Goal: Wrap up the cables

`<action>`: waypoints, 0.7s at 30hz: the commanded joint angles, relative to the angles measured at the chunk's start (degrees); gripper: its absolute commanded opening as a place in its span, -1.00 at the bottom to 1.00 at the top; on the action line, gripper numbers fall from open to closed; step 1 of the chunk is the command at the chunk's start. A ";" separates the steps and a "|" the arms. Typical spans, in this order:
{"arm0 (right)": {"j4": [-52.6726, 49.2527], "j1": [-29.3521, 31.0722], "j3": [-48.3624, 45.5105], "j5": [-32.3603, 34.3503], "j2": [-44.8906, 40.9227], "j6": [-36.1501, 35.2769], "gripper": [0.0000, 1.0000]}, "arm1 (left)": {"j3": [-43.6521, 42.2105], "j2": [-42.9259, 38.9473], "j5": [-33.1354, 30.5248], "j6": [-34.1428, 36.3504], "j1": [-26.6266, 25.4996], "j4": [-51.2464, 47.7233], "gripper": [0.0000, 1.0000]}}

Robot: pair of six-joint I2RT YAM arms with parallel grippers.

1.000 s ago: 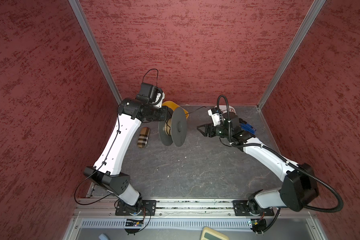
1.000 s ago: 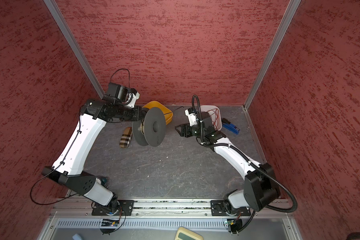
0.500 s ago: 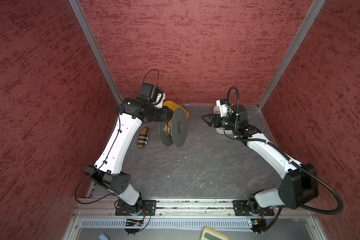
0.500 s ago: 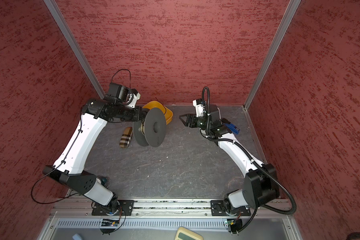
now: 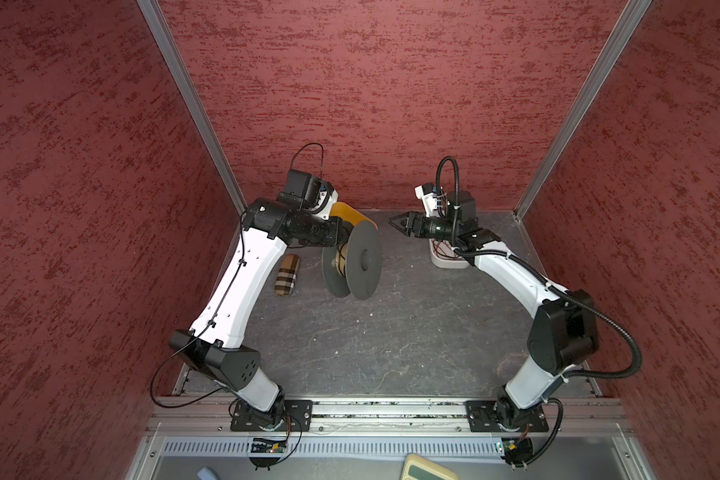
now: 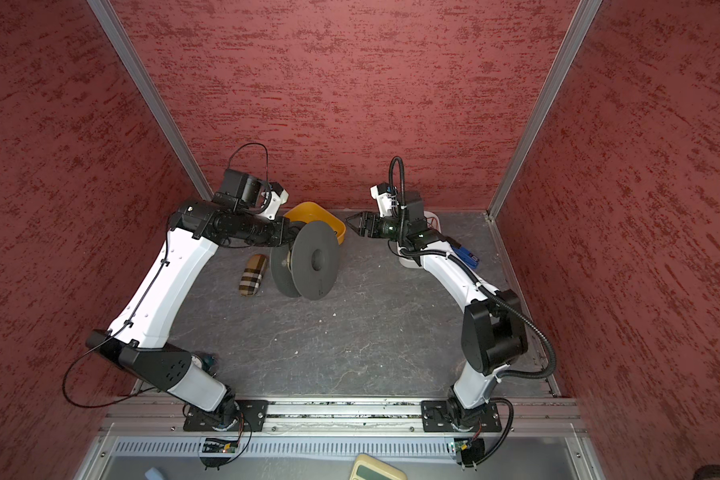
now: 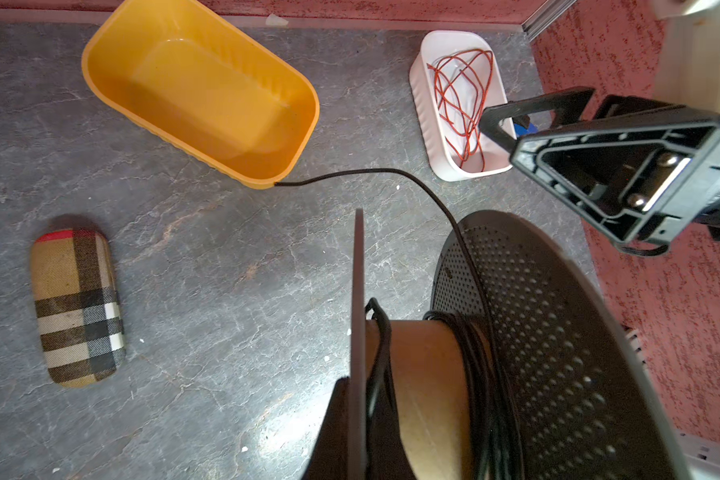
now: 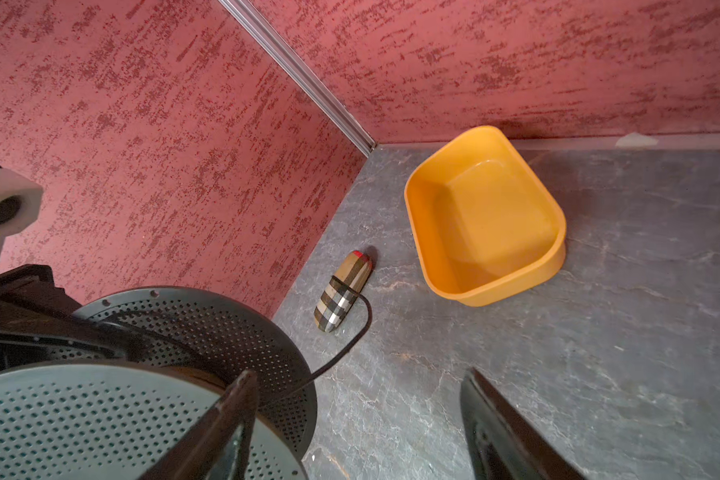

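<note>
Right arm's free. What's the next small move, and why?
Probably bring the open right gripper down to the black wire: its loose tail trails from the grey spool, held by the left gripper, to the yellow bin, unwound.

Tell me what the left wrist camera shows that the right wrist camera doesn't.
Only the left wrist view shows the white tub with the red-brown wires coiled inside it. Only the right wrist view shows the metal corner strip between the red walls near the yellow tub, and a white block on the left arm. Both show the yellow tub, the plaid case, the grey spool, the black cable trailing off it, and the open right gripper.
</note>
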 commanded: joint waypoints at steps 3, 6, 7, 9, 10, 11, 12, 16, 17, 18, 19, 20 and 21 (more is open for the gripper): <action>3.00 -0.50 -2.74 -3.07 -1.87 -0.54 0.54 | -0.28 -2.60 13.13 -2.71 3.27 6.28 -1.00; 8.65 -0.91 -7.84 -5.48 -3.84 -0.94 0.54 | 0.05 -2.24 18.34 -4.70 5.25 7.40 -1.00; 11.51 -1.32 -9.76 -7.36 -4.33 -0.50 0.53 | 0.05 -2.20 19.39 -5.65 5.88 7.83 -1.00; 17.55 -2.13 -13.73 -9.56 -5.28 2.04 0.52 | 0.27 -2.14 22.38 -8.03 7.48 9.06 -1.00; 18.95 -2.46 -14.64 -9.83 -5.38 3.20 0.52 | 0.39 -2.06 23.32 -9.19 8.11 9.68 -1.00; 20.16 -2.84 -15.38 -10.23 -5.50 4.60 0.52 | 0.40 -2.06 24.30 -10.62 8.67 10.39 -1.00; 21.76 -3.18 -16.07 -10.72 -5.61 6.08 0.52 | 0.27 -2.06 25.30 -11.46 9.10 11.15 -1.00; 27.95 -4.38 -17.28 -12.73 -5.51 13.81 0.47 | -1.14 -2.16 26.97 -13.31 9.69 13.08 -1.00; 29.49 -4.82 -17.46 -13.34 -5.35 16.26 0.44 | -1.98 -2.26 27.22 -14.14 10.00 13.75 -1.00; 31.41 -5.42 -17.74 -14.03 -5.29 19.28 0.40 | -2.92 -2.43 27.23 -14.85 10.20 14.53 -1.00; 33.70 -5.89 -18.21 -14.78 -5.18 22.14 0.36 | -3.94 -2.63 27.38 -15.56 10.39 15.50 -1.00; 36.68 -6.39 -18.83 -15.88 -5.04 25.80 0.32 | -5.58 -2.99 27.89 -16.44 10.46 17.20 -1.00; 39.24 -6.94 -19.16 -17.33 -4.60 28.71 0.29 | -7.37 -3.34 28.55 -17.37 10.50 19.06 -1.00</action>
